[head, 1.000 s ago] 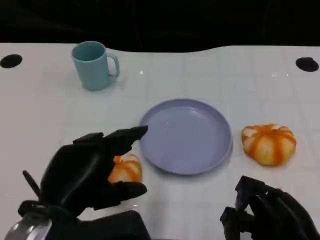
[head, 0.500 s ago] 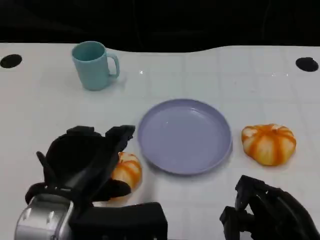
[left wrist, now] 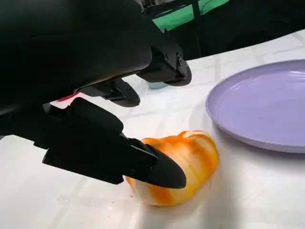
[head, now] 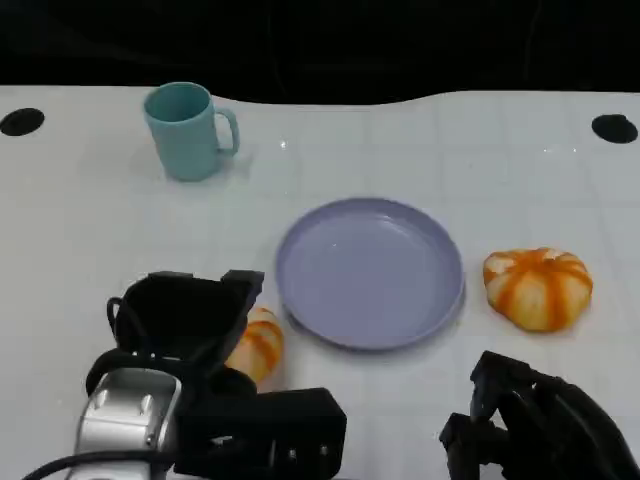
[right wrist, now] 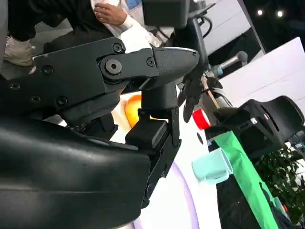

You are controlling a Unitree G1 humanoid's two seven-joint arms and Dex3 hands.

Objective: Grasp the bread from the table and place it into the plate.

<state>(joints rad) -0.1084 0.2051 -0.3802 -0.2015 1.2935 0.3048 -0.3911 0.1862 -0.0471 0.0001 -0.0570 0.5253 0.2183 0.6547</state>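
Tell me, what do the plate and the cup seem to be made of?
The plate: probably plastic, lavender and smooth, with a soft sheen and a thin moulded rim. The cup: likely plastic too, teal, matte, with a one-piece handle. Glazed ceramic cannot be ruled out for either.

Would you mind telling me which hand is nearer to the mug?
Left. The left hand lies straight before the mug, over a bread roll; the right hand sits at the opposite near corner.

Left hand (head: 190, 320) over a bread (head: 255, 345) on white worktop (head: 400, 150) beside purple plate (head: 370, 272); second bread (head: 538, 288) right of plate, teal mug (head: 188, 130) beyond, right hand (head: 540, 430) low.
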